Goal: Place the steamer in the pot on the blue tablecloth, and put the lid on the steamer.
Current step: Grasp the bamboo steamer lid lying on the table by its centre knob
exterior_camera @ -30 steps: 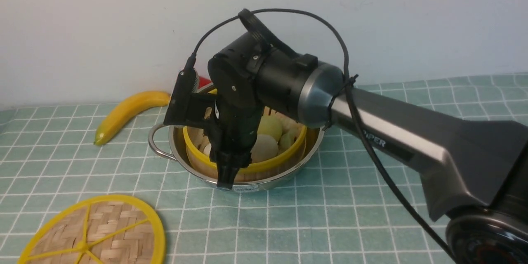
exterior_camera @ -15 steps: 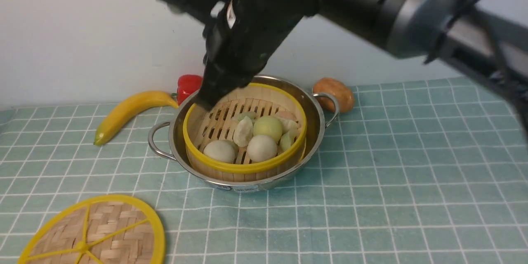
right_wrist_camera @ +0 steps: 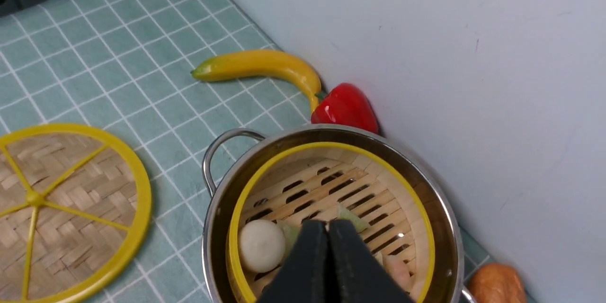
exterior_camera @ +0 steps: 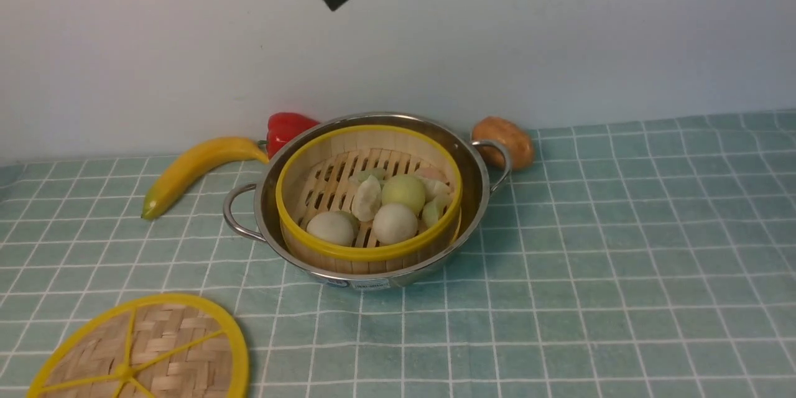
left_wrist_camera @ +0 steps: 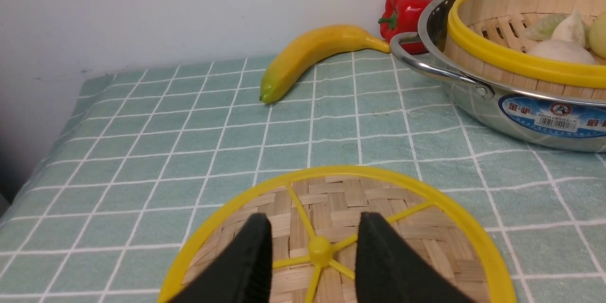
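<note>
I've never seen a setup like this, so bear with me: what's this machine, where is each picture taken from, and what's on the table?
It is a robot with two arms, each ending in a two-finger gripper. One picture looks forward from between the arms; the other two come from cameras on the left and right wrists. On the checked blue tablecloth stands a steel pot with a bamboo steamer of buns inside it. The woven lid lies flat on the cloth, on the robot's left. A banana, a red pepper and a brown potato-like thing lie near the wall. The left gripper is open above the lid, holding nothing. The right gripper is shut and empty, raised above the pot.
</note>
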Robot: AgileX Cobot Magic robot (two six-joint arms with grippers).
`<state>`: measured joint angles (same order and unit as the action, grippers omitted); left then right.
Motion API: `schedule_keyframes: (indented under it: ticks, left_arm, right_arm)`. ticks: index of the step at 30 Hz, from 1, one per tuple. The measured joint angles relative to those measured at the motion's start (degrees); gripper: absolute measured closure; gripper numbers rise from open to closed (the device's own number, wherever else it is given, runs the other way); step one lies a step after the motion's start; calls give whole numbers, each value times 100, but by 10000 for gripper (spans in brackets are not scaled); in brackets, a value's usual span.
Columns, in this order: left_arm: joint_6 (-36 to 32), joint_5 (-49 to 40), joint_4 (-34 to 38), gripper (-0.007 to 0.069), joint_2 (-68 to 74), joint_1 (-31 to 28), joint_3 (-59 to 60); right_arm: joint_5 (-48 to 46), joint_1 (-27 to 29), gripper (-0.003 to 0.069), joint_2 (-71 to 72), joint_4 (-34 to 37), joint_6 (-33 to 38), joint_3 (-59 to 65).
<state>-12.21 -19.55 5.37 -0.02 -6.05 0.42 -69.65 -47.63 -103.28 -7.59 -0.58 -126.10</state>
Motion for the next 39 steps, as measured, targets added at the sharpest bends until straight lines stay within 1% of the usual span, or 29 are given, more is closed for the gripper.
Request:
schedule_keyframes:
  ticks: [3,5,7,9,11,12,13,14,15,16,17,18,19,20,21,22,23,25,27,28,32,39]
  left_arm:
    - [0,0,0,382,0,0,0]
    - [0,0,0,382,0,0,0]
    - [0,0,0,382,0,0,0]
    - [0,0,0,382,0,0,0]
    - [0,0,0,382,0,0,0]
    - [0,0,0,382,0,0,0]
    - [0,0,0,382,0,0,0]
    - [0,0,0,382,0,0,0]
    - [0,0,0,382,0,0,0]
    - [0,0,0,382,0,0,0]
    - [0,0,0,382,0,0,0]
    - [0,0,0,382,0,0,0]
    - [0,0,0,382,0,0,0]
    - [0,0,0,382,0,0,0]
    - [0,0,0,382,0,0,0]
    - [0,0,0,382,0,0,0]
    - [0,0,0,382,0,0,0]
    - [0,0,0,382,0,0,0]
    - [0,0,0,382,0,0,0]
    - [0,0,0,382,0,0,0]
    - [0,0,0,382,0,0,0]
    - [0,0,0,382,0,0,0]
  right_arm:
    - [-33,63,653,59,-361,-52,108]
    - [-20,191,649,244,-501,-206,516]
    - [-13,353,644,590,-555,-404,1164]
    - [104,640,640,1259,-575,-691,2252]
    - [624,917,636,1957,-593,-1017,3262]
    - [978,1155,633,2385,-593,-1267,3955]
    - [1127,1198,632,2560,-593,-1350,4069]
    - [1576,1521,630,3090,-593,-1603,4762]
    - [1954,1723,628,3517,-597,-1759,5330]
    - [2175,1940,626,3773,-600,-1905,5667]
    - [2669,2336,622,4369,-604,-2141,6421]
    - [2936,2511,620,4705,-612,-2246,6829]
    - [3189,2803,618,5043,-618,-2331,7220]
    - [3370,2917,616,5294,-624,-2383,7499]
    - [3827,3357,612,5947,-651,-2484,8190]
    - [3993,3555,610,6188,-681,-2498,8512]
    - [4304,3820,609,6744,-778,-2519,8965]
    - [4790,4165,603,7423,-921,-2540,9572]
    - [5189,4381,598,8056,-1066,-2554,10171]
    - [5265,4396,597,8160,-1080,-2554,10280]
    - [5885,4494,582,8985,-1178,-2561,11394]
    - [6025,4494,561,9807,-1189,-2587,12555]
